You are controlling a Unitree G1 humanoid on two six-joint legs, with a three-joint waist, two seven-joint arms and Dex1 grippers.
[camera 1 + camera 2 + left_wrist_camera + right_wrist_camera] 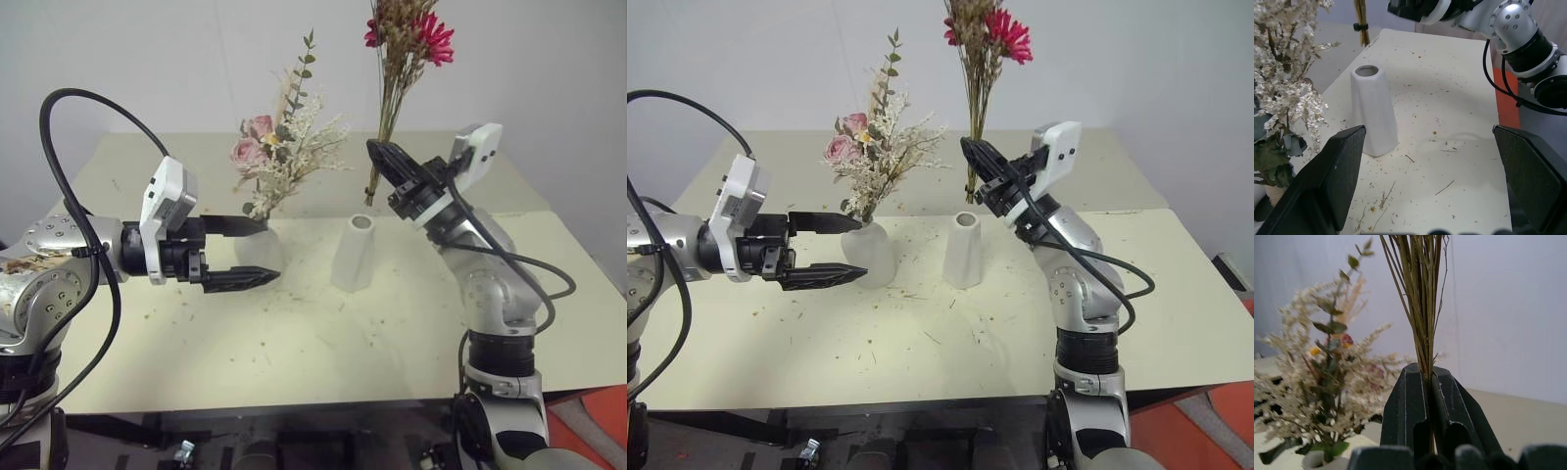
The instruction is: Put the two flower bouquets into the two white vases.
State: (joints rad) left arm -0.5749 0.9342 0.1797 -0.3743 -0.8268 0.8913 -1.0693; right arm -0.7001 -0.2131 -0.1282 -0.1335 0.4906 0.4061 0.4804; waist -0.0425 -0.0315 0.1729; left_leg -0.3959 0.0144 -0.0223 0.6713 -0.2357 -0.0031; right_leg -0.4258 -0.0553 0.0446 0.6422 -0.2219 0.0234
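Left gripper nearest us, jaws wide apart, holding nothing, in front of squat vase. Rose bouquet already stands in it: half done. Tall vase beside it, empty. Right gripper clamped on daisy bouquet, upright, seemingly behind tall vase. Left for us: lower its stems in.

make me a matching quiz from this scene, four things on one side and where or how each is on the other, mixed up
Things:
1. fuller bouquet
2. slimmer bouquet
3. taller vase
4. left hand

States:
A. empty, upright on the table
B. open, in front of the squat vase
C. standing in the squat vase
D. stems pinched in the shut right hand, raised above the table

Pairs: 1-C, 2-D, 3-A, 4-B
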